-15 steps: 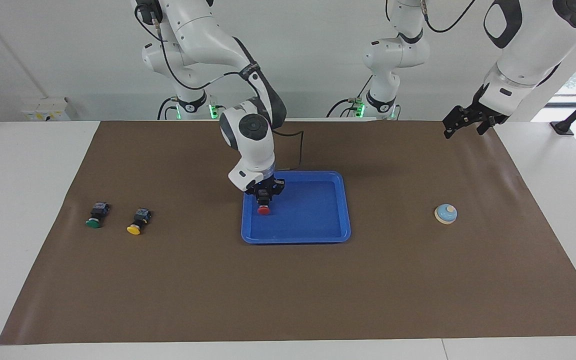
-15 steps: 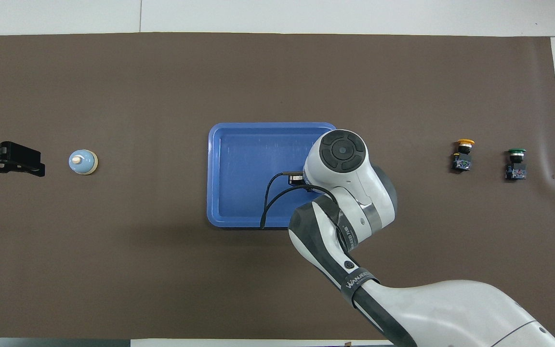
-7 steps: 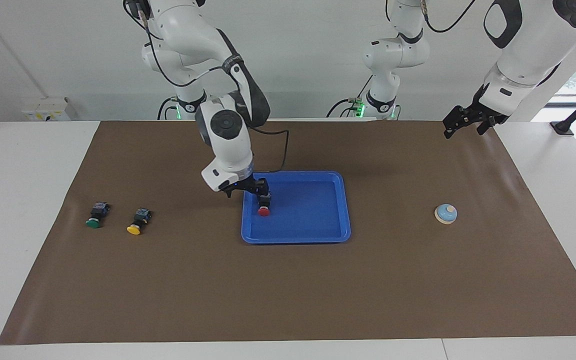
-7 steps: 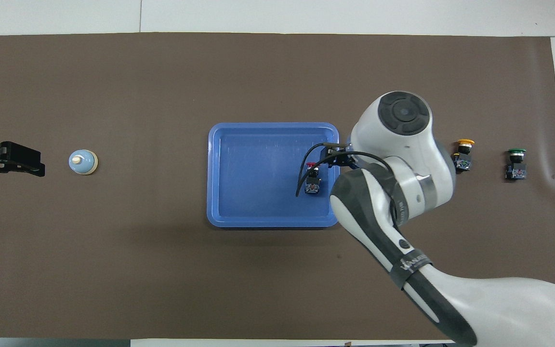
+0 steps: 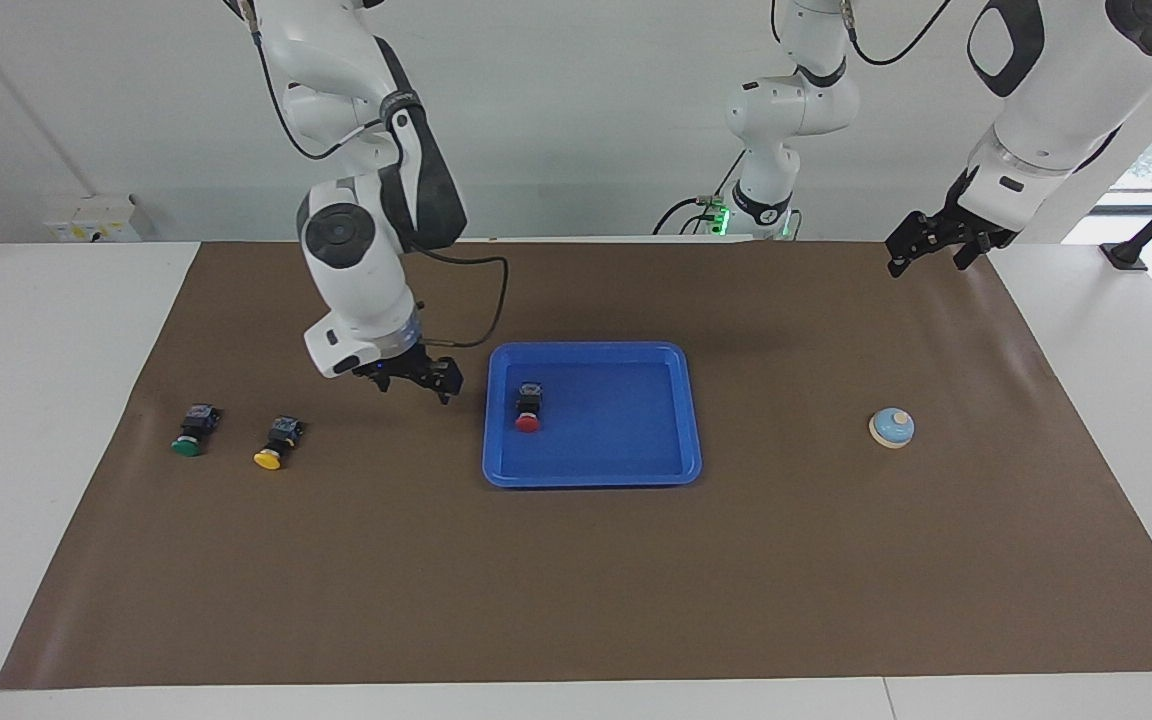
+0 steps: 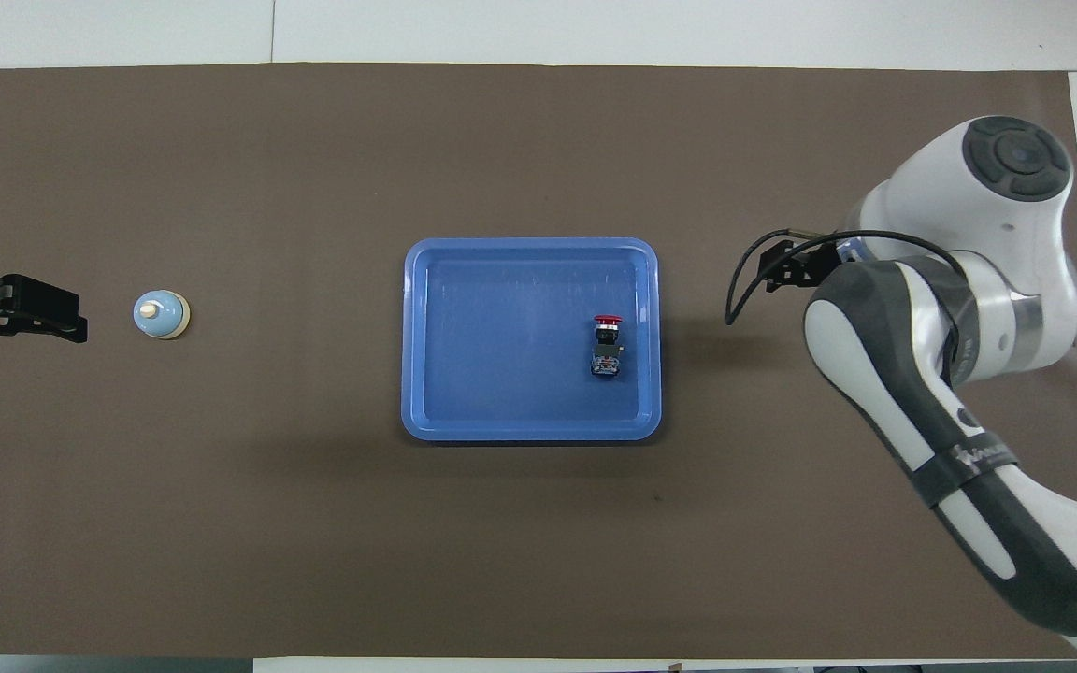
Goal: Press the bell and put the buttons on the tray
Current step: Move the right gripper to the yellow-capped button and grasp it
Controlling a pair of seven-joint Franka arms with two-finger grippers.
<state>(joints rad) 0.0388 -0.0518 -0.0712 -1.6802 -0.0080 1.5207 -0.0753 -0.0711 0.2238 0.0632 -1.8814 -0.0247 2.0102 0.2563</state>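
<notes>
The red button [image 5: 528,410] lies on its side in the blue tray [image 5: 591,478], toward the right arm's end of it; it also shows in the overhead view [image 6: 606,341]. My right gripper [image 5: 418,385] is open and empty, low over the mat between the tray and the yellow button [image 5: 278,444]. The green button [image 5: 192,432] lies beside the yellow one. My right arm hides both in the overhead view. The bell [image 5: 892,428] stands toward the left arm's end. My left gripper [image 5: 928,252] waits, raised and open, over the mat's edge.
A brown mat [image 5: 576,580] covers the table. In the overhead view the tray [image 6: 529,246] sits mid-mat, the bell [image 6: 161,314] stands just off the left gripper [image 6: 34,318], and the right gripper [image 6: 782,266] peeks from under its arm.
My right gripper has let go of the red button in the tray, and has risen and moved off the tray toward the yellow button. The left arm has not moved.
</notes>
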